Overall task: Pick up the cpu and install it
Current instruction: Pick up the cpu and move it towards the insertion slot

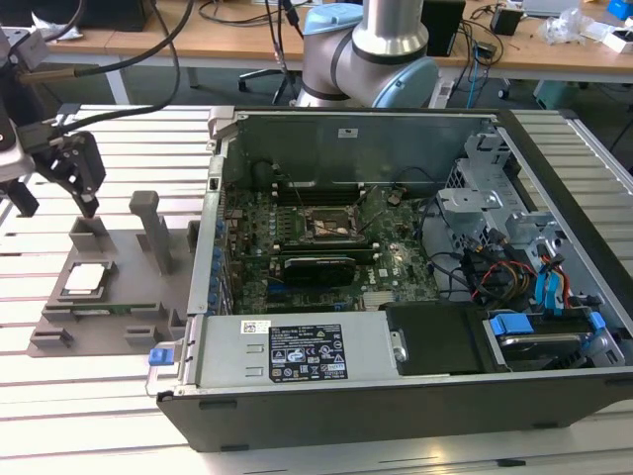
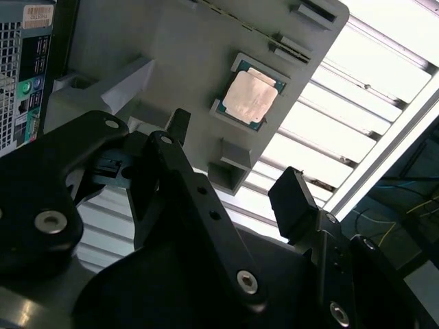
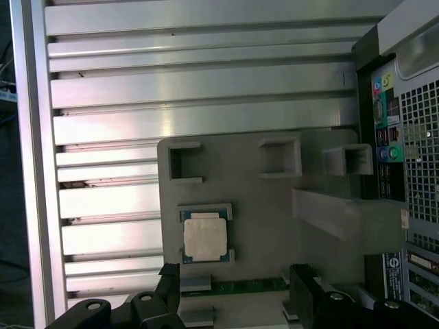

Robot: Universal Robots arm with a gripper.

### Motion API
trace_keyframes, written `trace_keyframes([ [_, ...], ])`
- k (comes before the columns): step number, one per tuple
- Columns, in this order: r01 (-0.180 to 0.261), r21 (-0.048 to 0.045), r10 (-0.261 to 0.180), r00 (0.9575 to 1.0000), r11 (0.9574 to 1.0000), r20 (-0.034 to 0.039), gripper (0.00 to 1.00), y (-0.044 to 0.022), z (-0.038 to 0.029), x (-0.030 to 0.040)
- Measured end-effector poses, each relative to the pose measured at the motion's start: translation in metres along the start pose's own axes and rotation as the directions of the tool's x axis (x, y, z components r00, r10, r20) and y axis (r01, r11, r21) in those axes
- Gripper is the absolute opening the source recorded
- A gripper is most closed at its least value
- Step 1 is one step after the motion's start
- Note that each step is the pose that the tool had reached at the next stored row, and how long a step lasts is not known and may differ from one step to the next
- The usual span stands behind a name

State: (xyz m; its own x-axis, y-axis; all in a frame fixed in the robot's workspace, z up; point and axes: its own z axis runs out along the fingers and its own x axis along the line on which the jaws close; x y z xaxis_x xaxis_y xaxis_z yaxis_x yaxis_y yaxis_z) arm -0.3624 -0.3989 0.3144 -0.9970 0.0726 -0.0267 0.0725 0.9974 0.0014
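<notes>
I noted the gripper wide open and holding nothing, hanging above the grey holder plate. The cpu lay flat in its recess on that plate, silvery top up, clear of both fingers. Further off, to the exterior view's right, stood the open computer case with its socket frame.

Slatted metal tabletop carrying an open computer case, laid on its side across the middle and the exterior view's right. Inside the case: a green motherboard with a dark square socket frame near its centre, and blue drive latches toward the right end. A grey holder plate with upright posts lies just beside the case, toward the tabletop's left edge. Wooden desks and black cables stand behind.
</notes>
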Motion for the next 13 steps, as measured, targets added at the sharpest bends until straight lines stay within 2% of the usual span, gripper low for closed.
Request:
trace_keyframes([
  [7,0.000,0.0001,0.000,1.0000,1.0000,-0.0002,0.74,-0.0007,0.0099,0.0013],
  [8,0.001,0.0001,-0.001,1.0000,1.0000,-0.0002,0.74,-0.0009,0.0109,0.0024],
  [11,0.006,-0.0002,-0.006,1.0000,1.0000,-0.0001,0.74,-0.0058,0.0146,0.0125],
  [13,0.018,-0.0004,-0.018,0.9998,0.9998,-0.0001,0.74,-0.0091,0.0168,0.0137],
])
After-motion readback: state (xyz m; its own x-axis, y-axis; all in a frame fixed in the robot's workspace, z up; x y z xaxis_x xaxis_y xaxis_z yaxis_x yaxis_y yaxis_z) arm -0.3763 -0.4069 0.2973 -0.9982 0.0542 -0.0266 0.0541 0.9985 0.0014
